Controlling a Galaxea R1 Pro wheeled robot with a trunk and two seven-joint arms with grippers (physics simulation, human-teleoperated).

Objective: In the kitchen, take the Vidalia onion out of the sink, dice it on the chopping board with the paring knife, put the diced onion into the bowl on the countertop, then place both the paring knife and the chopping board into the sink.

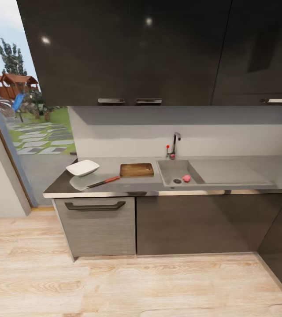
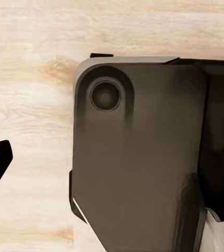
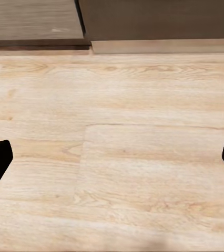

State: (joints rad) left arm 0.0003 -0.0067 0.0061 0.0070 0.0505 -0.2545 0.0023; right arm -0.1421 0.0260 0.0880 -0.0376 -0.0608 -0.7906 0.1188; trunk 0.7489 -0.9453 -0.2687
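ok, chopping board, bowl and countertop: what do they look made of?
Chopping board: looks like wood, brown with darker grain, matte. Bowl: plain white and smooth, probably ceramic or plastic; the render leaves it open. Countertop: glossy grey slab that mirrors the bowl, with a bright metal-looking front edge; polished stone or steel, cannot tell which.

Countertop (image 1: pixel 229 187) layout, head view.
Left to right: bowl (image 1: pixel 83 167), knife (image 1: pixel 103 182) before it, chopping board (image 1: pixel 136 170), sink (image 1: pixel 172 169) holding onion (image 1: pixel 186 178).

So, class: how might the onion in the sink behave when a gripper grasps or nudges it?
The onion looks small and round, so it would probably roll across the sink basin if nudged. Its smooth curved surface may slip from a pinch. It likely feels light.
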